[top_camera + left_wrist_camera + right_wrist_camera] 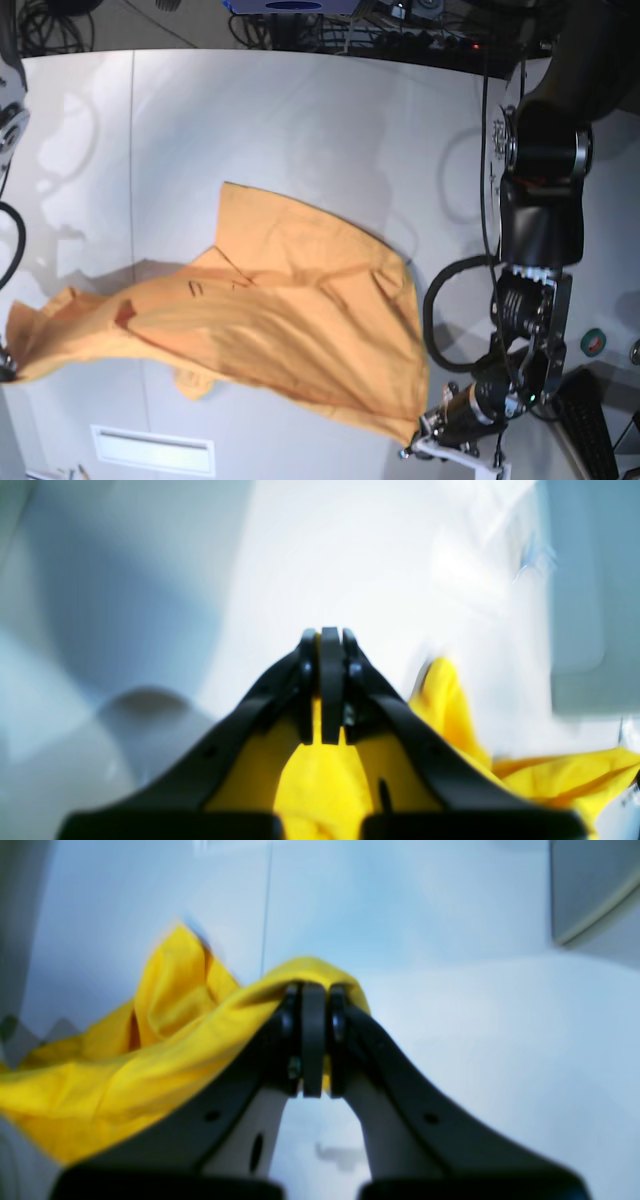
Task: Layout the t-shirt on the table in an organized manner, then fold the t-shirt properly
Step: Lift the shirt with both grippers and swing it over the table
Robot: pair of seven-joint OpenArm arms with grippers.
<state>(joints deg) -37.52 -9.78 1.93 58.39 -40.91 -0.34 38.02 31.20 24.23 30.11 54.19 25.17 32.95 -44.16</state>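
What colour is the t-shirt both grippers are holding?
Plain orange-yellow; the t-shirt shows best in the base view.

Base cam: high, looking down over the whole table [300, 110], both arms at its edges. Wrist cams: very close, looking along their own jaws, blurred. All three share the t-shirt [290, 310] and white tabletop.

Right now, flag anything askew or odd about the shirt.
The t-shirt is not flat: each hand, left hand and right hand, pinches a corner, so it hangs skewed across the table, with folds bunched at the base view's left.
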